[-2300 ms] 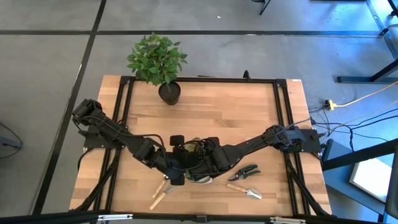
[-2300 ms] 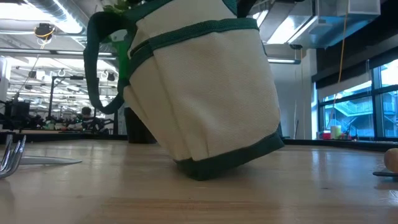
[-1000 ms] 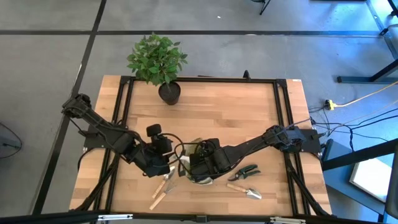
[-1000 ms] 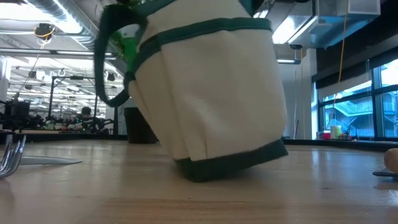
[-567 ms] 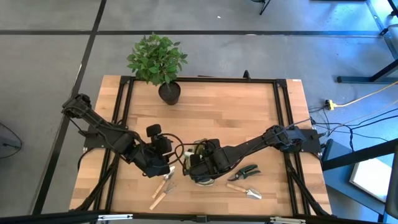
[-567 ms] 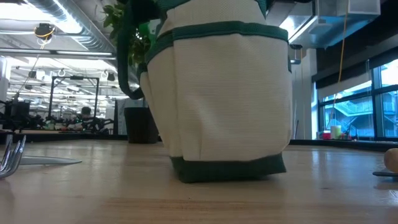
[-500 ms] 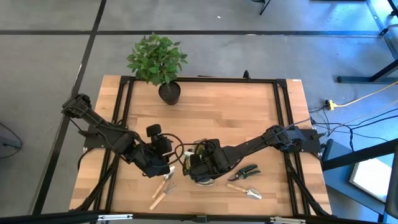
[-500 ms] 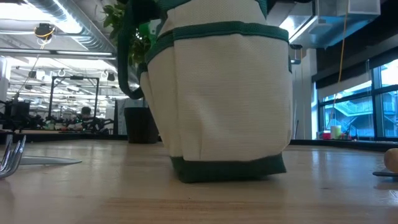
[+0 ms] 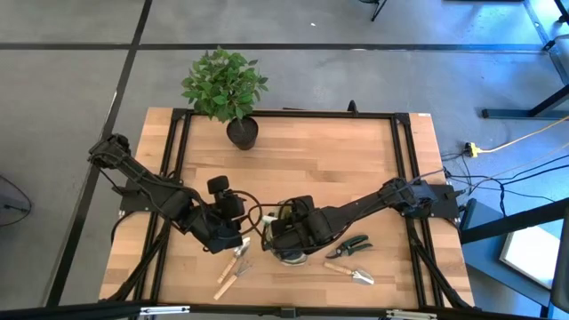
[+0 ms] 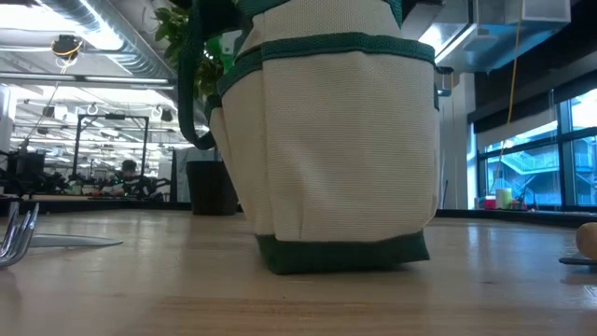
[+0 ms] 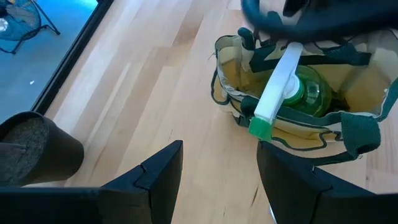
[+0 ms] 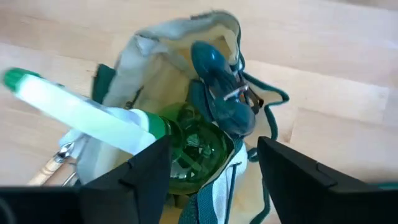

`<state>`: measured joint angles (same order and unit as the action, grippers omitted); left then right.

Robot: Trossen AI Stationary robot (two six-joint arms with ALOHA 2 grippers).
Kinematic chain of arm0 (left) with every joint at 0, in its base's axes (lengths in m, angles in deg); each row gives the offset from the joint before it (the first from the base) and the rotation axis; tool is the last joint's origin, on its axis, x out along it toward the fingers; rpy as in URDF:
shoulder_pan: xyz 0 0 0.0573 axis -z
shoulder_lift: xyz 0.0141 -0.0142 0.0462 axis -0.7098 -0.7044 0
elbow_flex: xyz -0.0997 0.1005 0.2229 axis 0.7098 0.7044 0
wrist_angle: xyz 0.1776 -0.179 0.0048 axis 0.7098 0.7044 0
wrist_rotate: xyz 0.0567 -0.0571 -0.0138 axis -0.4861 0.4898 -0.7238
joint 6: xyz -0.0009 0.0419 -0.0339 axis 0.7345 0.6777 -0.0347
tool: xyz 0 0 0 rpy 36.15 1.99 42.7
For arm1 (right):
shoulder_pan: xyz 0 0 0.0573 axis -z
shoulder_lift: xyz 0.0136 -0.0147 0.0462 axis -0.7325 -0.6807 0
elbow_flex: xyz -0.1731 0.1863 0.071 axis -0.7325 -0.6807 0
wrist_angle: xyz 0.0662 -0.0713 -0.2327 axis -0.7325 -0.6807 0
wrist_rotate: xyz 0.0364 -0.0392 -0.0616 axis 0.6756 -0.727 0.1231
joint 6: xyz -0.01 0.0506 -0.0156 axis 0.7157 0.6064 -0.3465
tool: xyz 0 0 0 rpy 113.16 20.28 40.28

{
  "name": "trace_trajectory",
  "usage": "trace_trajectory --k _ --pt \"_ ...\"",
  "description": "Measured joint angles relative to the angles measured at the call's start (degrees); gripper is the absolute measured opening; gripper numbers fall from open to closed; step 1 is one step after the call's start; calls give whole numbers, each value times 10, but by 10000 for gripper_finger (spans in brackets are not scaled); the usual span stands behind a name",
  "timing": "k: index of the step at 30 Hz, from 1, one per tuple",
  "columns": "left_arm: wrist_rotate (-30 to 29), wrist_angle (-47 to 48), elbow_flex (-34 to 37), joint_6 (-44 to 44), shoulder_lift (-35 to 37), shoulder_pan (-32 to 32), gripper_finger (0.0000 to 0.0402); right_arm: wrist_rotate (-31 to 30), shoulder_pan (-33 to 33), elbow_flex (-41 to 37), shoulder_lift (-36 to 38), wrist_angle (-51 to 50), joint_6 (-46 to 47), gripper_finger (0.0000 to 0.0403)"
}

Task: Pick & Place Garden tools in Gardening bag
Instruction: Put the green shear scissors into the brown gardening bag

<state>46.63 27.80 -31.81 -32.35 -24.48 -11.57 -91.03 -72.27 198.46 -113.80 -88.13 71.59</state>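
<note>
floor [image 9: 71, 89]: grey concrete | windows [image 10: 522, 159]: tall, right | ceiling lights [image 10: 75, 19]: bright

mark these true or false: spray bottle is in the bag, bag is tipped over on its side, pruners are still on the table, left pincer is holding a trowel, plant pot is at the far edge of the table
1. The spray bottle is inside the gardening bag. True; its white trigger sticks out of the top.
2. The bag lies tipped on its side. False; in the low view it stands upright, flat on its base.
3. The pruners lie on the table. True, beside the bag on the right arm's side.
4. The left pincer holds a trowel. False; its fingers are apart with nothing between them.
5. The plant pot stands at the far edge. True.
6. The right pincer grips the bottle. False; it is open above the bag.
</note>
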Motion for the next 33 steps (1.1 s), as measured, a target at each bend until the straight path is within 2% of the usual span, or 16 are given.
trace_trajectory --k 8,14,17,21,25,28,33 --pt "-4 10 0 0 0 0 200 -26 0 5 43 0 -81 236" --pt "11 15 0 -2 2 1 200 66 -13 16 58 58 -212 236" --pt "41 16 0 -10 5 1 200 65 -35 15 66 101 -220 236" --pt "51 23 0 -49 9 17 200 -18 -86 15 76 165 -226 236" --pt "40 48 0 -123 11 38 200 -113 -149 15 77 193 -234 236" --pt "31 66 0 -190 11 48 200 -160 -182 15 77 181 -213 236" --pt "31 66 0 -280 11 49 200 -188 -219 14 85 91 -157 236"
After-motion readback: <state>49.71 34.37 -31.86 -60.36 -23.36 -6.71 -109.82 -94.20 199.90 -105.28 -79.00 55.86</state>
